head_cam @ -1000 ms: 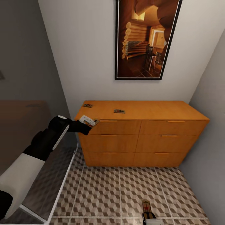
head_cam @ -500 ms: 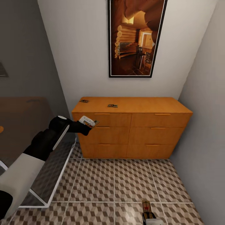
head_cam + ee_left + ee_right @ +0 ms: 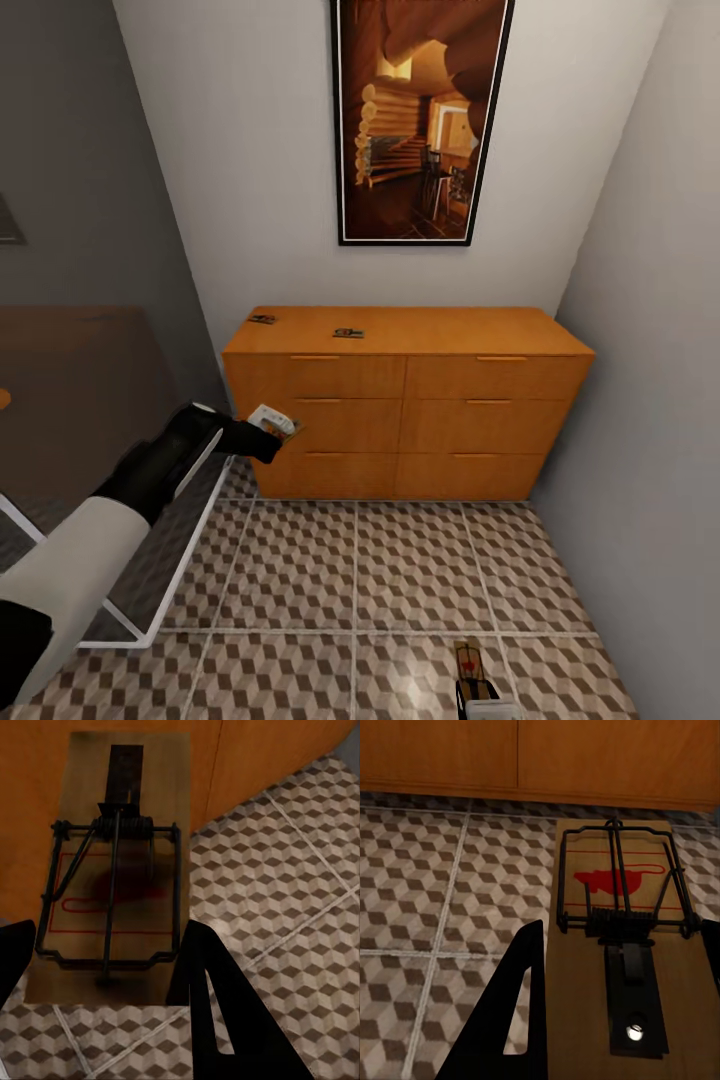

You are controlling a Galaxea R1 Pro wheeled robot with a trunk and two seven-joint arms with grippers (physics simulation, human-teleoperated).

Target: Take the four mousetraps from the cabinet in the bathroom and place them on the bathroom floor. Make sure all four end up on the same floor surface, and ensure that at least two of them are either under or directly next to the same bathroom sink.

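Both hands carry a mousetrap; two wait on the cabinet.
Left hand [image 3: 272, 422] grips a mousetrap [image 3: 112, 881], right hand [image 3: 478, 695] grips another [image 3: 619, 945]; two more [image 3: 348, 333] [image 3: 262, 319] lie on the cabinet [image 3: 400, 400] top. Carry level, set flat on bathroom floor [image 3: 400, 570] beside the sink.

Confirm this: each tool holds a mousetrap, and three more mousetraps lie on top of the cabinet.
Wrong count. The head view shows two mousetraps on the cabinet top, not three. The rest stands: the left tool and right tool each hold a mousetrap.
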